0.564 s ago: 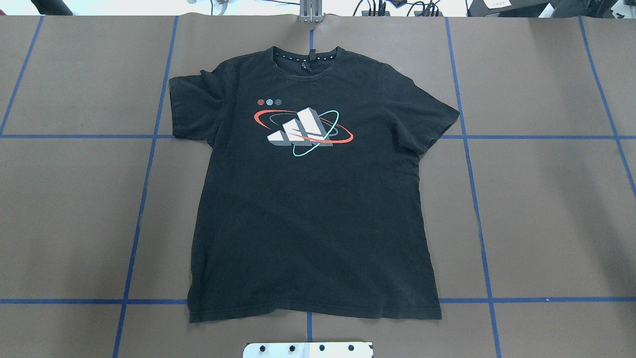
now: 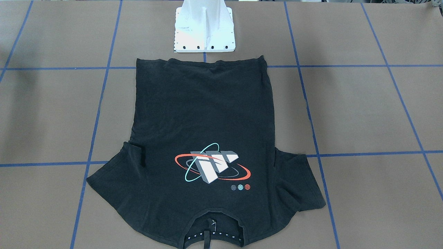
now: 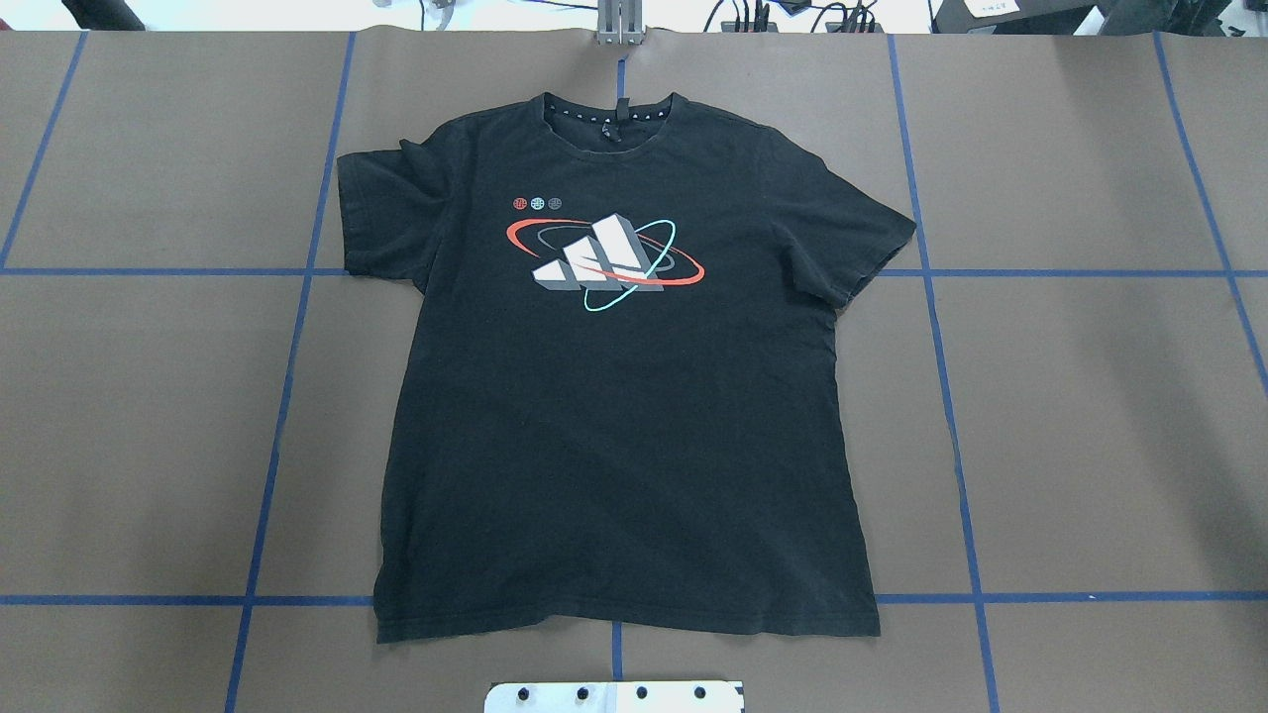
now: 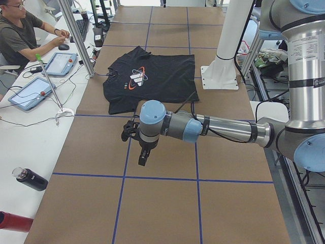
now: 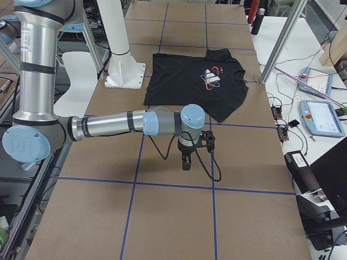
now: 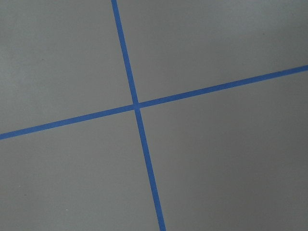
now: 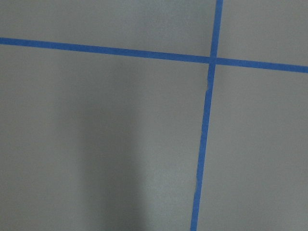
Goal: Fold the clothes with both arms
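The black T-shirt (image 3: 614, 396) lies flat and unfolded on the brown desk (image 3: 1090, 416), print side up. Its collar (image 3: 614, 114) points away from the robot, and its hem (image 3: 624, 624) lies just in front of the white pedestal (image 2: 204, 31). Both short sleeves are spread outward. The one on the robot's left is slightly creased.

The left arm (image 4: 223, 129) stretches out high over bare desk, well apart from the shirt. The left gripper (image 4: 143, 158) points down above the blue tape (image 6: 137, 106) grid. The right arm (image 5: 108, 125) does the same on the opposite side, its right gripper (image 5: 186, 162) hanging over bare desk. Whether either gripper is open or closed cannot be told, since only the side views show them. Both wrist cameras show just the desk surface and crossing tape lines.
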Robot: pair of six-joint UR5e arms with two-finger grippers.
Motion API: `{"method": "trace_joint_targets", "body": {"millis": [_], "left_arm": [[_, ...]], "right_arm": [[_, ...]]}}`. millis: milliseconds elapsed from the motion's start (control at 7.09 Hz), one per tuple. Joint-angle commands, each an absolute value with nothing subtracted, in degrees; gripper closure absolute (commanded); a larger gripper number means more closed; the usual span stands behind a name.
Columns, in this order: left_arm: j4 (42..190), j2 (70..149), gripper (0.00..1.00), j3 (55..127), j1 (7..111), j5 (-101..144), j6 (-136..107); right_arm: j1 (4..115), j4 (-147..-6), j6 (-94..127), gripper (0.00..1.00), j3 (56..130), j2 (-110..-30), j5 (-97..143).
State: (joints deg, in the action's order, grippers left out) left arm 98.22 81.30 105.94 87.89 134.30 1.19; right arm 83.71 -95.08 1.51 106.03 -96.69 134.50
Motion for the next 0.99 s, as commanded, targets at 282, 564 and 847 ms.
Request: {"method": "trace_joint_targets", "body": {"millis": [282,564,847], "left_arm": [[98.70,81.39,0.00,106.61,87.71,134.38,0.70],[99.93,81.56,0.00,107.05,87.54,137.17,0.62],[99.93,81.13,0.00,107.66,87.63,137.90,0.70]], "right_arm": [[83.15,-92.11,5.10,0.00,106.00,-96.59,136.04],[81.31,-87.14,6.75,0.00,105.13,-96.42,138.42],[76.13,-80.89,26.42,0.00,99.10,-87.86,138.08]]}}
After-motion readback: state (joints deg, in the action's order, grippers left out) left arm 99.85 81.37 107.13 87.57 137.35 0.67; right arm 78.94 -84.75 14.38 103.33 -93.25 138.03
